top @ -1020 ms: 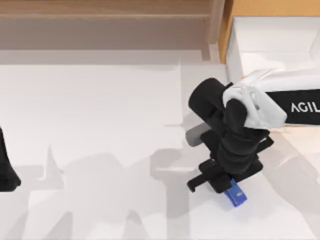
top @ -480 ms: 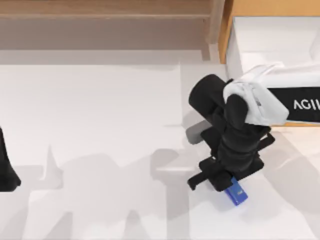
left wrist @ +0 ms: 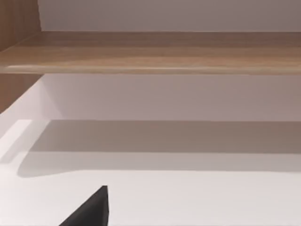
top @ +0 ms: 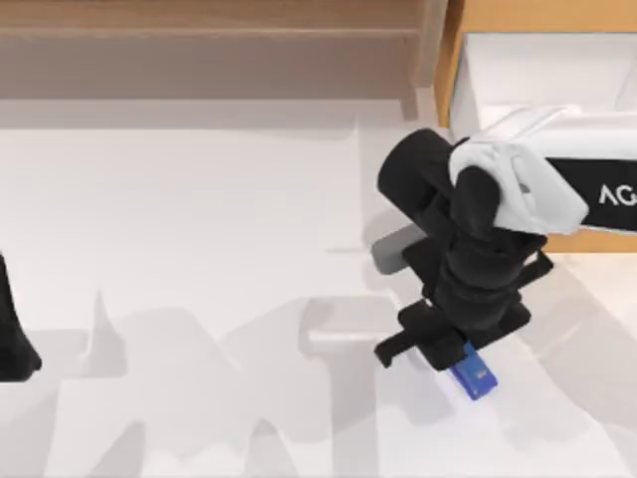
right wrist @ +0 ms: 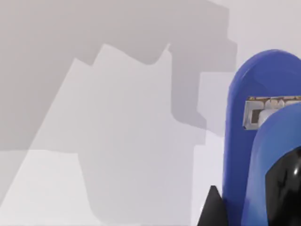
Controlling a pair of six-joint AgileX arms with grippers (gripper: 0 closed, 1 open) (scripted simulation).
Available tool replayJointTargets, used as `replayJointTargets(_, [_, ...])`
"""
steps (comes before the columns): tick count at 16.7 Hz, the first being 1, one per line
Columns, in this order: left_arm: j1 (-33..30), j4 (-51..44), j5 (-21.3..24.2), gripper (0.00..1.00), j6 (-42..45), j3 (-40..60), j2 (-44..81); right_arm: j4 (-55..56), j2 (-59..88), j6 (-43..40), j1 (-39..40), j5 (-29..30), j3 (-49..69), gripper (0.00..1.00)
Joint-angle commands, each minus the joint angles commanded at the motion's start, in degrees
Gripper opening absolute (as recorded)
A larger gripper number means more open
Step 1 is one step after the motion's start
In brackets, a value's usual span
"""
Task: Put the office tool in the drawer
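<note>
Top view: the drawer point(top: 557, 70) stands pulled out at the far right of the tabletop point(top: 199, 249), white interior exposed; the part of it not covered by the right arm holds nothing. A long wooden shelf unit point(top: 209, 40) runs along the far edge to its left. The right pincer point(top: 450, 351) is low over the near-right area of the tabletop, well short of the drawer. The stapler point(top: 474, 376) juts out from under it, blue end with a small white mark exposed. Its long axis runs diagonally, the free end pointing toward the near right, the other end hidden beneath the pincer. Whether the fingers are clamped on it cannot be told here. The left arm point(top: 14, 334) sits parked at the left edge.

Left wrist view: shelf board and bare white tabletop; a dark finger tip point(left wrist: 91, 209) at the frame edge, opening not readable.

Right wrist view: stapler point(right wrist: 256, 141) seen close, rounded blue end over the white tabletop, a metal insert visible. One dark fingertip point(right wrist: 211, 212) lies beside the blue body; contact cannot be told.
</note>
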Motion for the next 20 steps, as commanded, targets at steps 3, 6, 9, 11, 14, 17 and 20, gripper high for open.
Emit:
replayJointTargets(3, [0.0,0.0,0.0,1.00,0.0,0.0,0.0,0.1,-0.5,0.3,0.0,-0.5,1.8,0.00])
replayJointTargets(6, [0.0,0.0,0.0,1.00,0.0,0.0,0.0,0.0,-2.2,0.8,-0.5,-2.0,8.6,0.00])
replayJointTargets(9, [0.0,0.0,0.0,1.00,0.0,0.0,0.0,-0.9,-3.4,1.0,-3.1,-2.9,18.1,0.00])
replayJointTargets(11, [0.0,0.0,0.0,1.00,0.0,0.0,0.0,-2.1,-2.6,0.9,-6.4,-2.8,24.7,0.00])
replayJointTargets(14, [0.0,0.0,0.0,1.00,0.0,0.0,0.0,-5.1,1.4,0.6,-13.8,-1.4,33.3,0.00])
replayJointTargets(17, [0.0,0.0,0.0,1.00,0.0,0.0,0.0,-9.4,8.1,0.0,-21.9,0.9,40.3,0.00])
replayJointTargets(20, [0.0,0.0,0.0,1.00,0.0,0.0,0.0,-13.8,16.0,-0.3,-27.9,2.2,45.5,0.00])
